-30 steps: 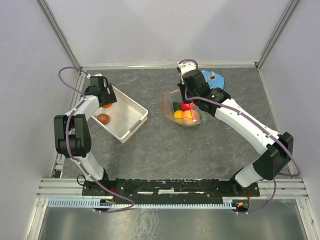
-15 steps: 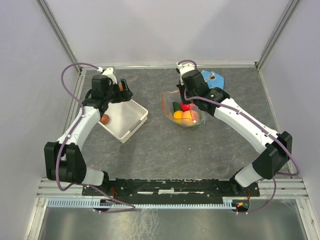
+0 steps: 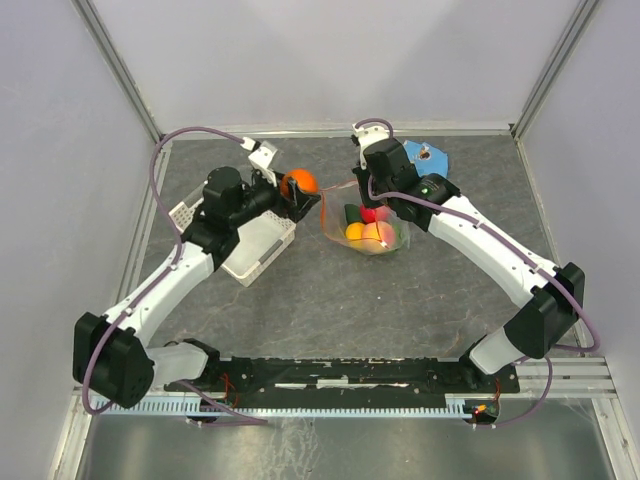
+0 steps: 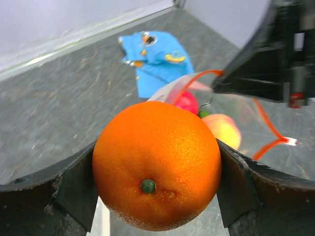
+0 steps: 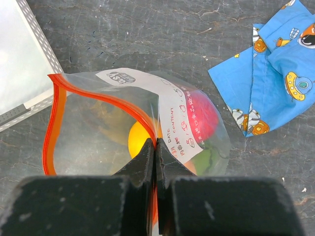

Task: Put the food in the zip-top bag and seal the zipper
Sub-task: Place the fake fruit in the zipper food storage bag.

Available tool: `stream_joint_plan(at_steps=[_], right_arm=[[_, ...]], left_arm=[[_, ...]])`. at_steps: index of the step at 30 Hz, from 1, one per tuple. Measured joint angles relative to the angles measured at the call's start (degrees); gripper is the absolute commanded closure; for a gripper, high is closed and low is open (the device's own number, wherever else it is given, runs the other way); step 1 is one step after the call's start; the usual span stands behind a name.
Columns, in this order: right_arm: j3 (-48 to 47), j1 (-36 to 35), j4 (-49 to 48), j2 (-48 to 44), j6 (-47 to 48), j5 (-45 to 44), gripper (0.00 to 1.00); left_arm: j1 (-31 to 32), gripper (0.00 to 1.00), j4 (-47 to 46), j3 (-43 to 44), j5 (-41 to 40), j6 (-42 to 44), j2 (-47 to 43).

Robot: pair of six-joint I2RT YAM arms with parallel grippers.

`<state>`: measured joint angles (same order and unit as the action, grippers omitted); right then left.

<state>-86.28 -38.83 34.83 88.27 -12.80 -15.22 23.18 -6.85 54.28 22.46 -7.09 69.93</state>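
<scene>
My left gripper [image 3: 298, 185] is shut on an orange toy fruit [image 4: 156, 164] and holds it in the air just left of the zip-top bag [image 3: 370, 235]. The bag's mouth gapes open, and its red-orange zipper [image 5: 53, 118] curves in a loop. My right gripper [image 5: 156, 145] is shut on the zipper edge next to the white label [image 5: 170, 123] and holds that edge up. Inside the bag lie a red-pink fruit [image 5: 204, 115], a yellow-orange one [image 5: 139, 137] and a green one [image 5: 210, 158].
A white lattice basket [image 3: 262, 243] sits under my left arm at the left. A blue printed cloth [image 3: 426, 155] lies behind the bag at the back right. Grey walls close in the table on three sides.
My left arm has lifted the orange fruit out of the white basket and carried it right, up to the bag's open mouth. The right gripper has stayed in place on the zipper edge.
</scene>
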Motion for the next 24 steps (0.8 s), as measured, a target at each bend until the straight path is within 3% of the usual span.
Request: stream_joint_plan(at_steps=[8,18,24], right_arm=[[-0.2,0.0,0.1,0.0,-0.9,0.7,0.96],[-0.3,0.0,0.4,0.0,-2.0,2.6,0.96],[-0.5,0.0,0.5,0.0,-2.4,2.8,0.97]], left_arm=[[5.4,0.39,-8.1,-0.3,6.7,2.3,1.0],[9.3,0.39,-13.0,-0.3,9.7,3.6,10.6],[10.0,0.31,-11.8,0.2,8.0,3.7,14.9]])
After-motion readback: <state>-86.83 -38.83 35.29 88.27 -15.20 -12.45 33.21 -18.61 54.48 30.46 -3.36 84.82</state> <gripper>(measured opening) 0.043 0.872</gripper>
